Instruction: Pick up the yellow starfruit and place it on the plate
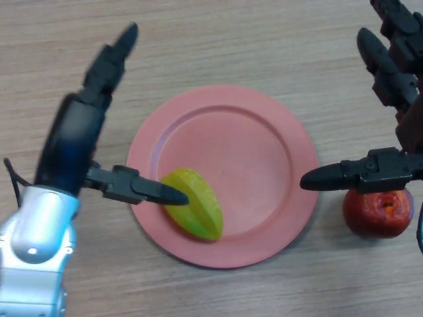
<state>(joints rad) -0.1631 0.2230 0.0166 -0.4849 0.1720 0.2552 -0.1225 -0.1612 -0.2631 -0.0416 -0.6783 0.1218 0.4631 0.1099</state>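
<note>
- Okay, from my remote seat: left hand (99, 125) came in from the view's left, spread wide, upper fingers (112, 56) straight and pointing up-table, thumb (142, 188) stretched toward the fruit.
- Thumb tip showed at the yellow starfruit (195, 205), touching it or clear of it, I couldn't tell which. Nothing was curled round it, so I logged no grasp.
- Starfruit lay on the lower-left part of the pink plate (264, 152), inside the rim, resting on its side.
- Plate sat mid-table on the wooden table (218, 39), rest of its surface bare.
- Right hand (390, 119) showed at the right edge, also open wide, thumb pointing in toward the plate rim, holding nothing.
- A red apple (377, 211) sat just beside the plate under that thumb, not part of the job.
- My read: placement looked done, fruit on the plate; what was left was clearing the left hand away.
</note>
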